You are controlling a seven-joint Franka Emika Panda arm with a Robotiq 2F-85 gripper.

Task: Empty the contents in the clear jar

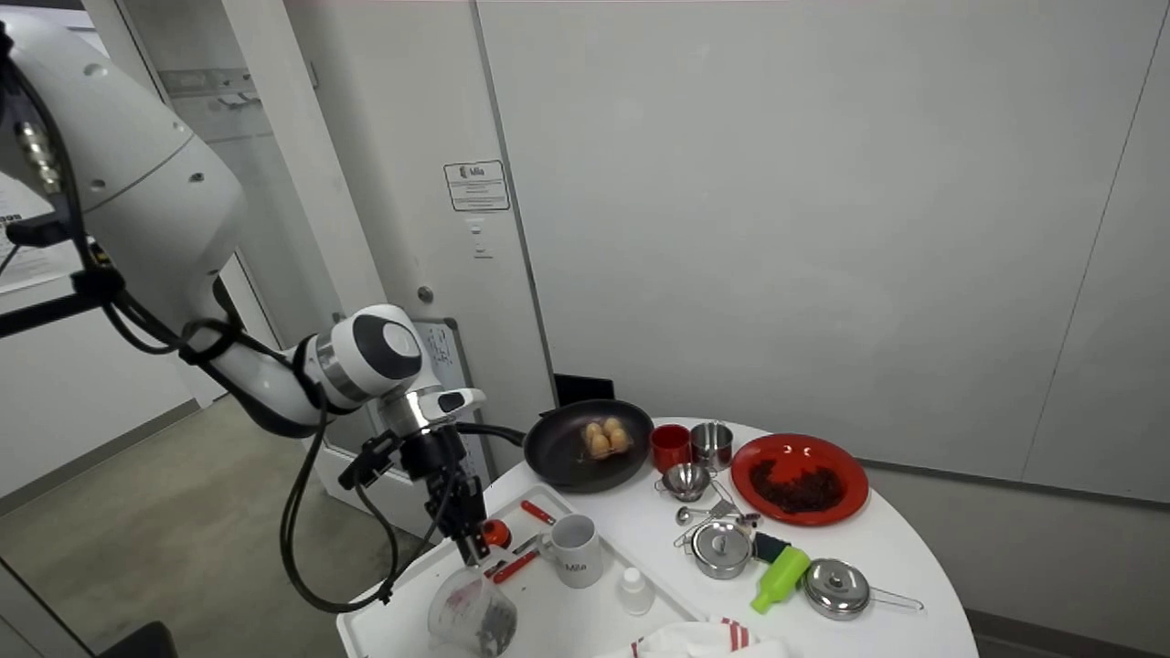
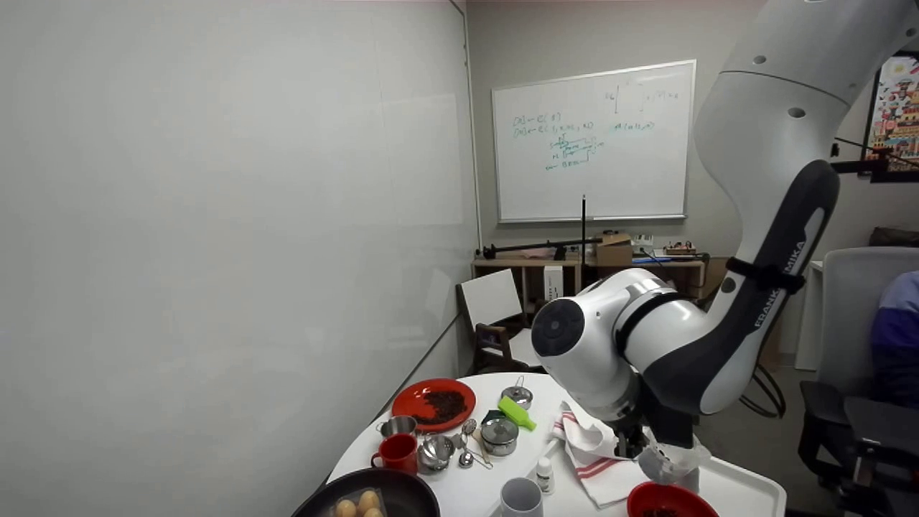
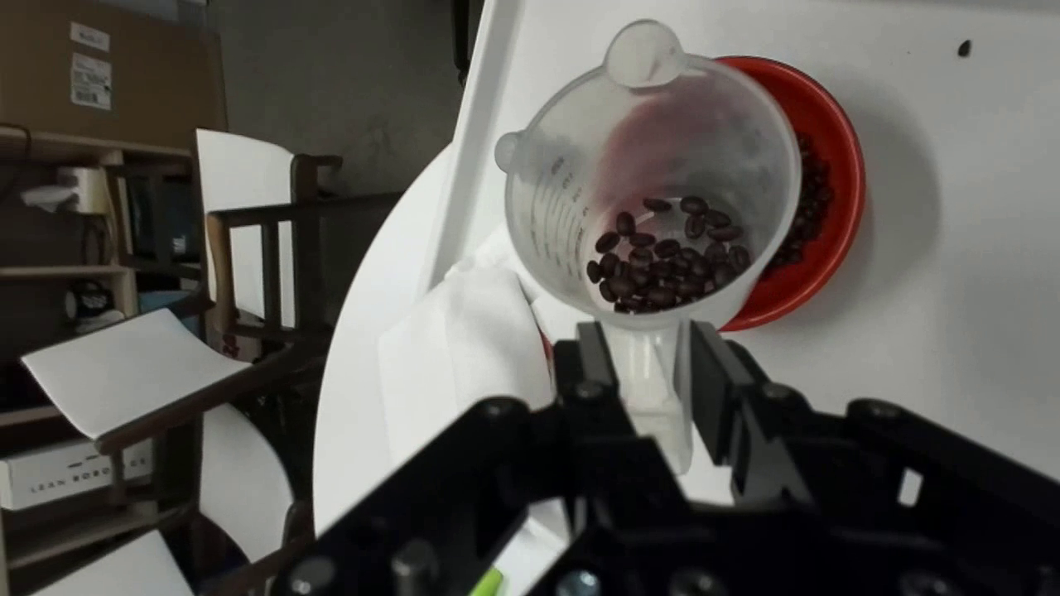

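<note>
Mug (image 1: 578, 549) lettered “Mila” stands near the gripper (image 3: 646, 356) clasping the clear jar (image 3: 617, 174) by its handle (image 3: 654, 406), long axis tilted, base pointing away.

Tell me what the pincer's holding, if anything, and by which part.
The pincer is holding the clear measuring jar by its handle, which sits between the two fingers. Dark beans are inside the jar.

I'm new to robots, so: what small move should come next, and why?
Perhaps tip the clear jug slightly toward the red bowl: beans lie in the jug, the gripper holds its handle, and the bowl shows partly behind it in the wrist view.
</note>
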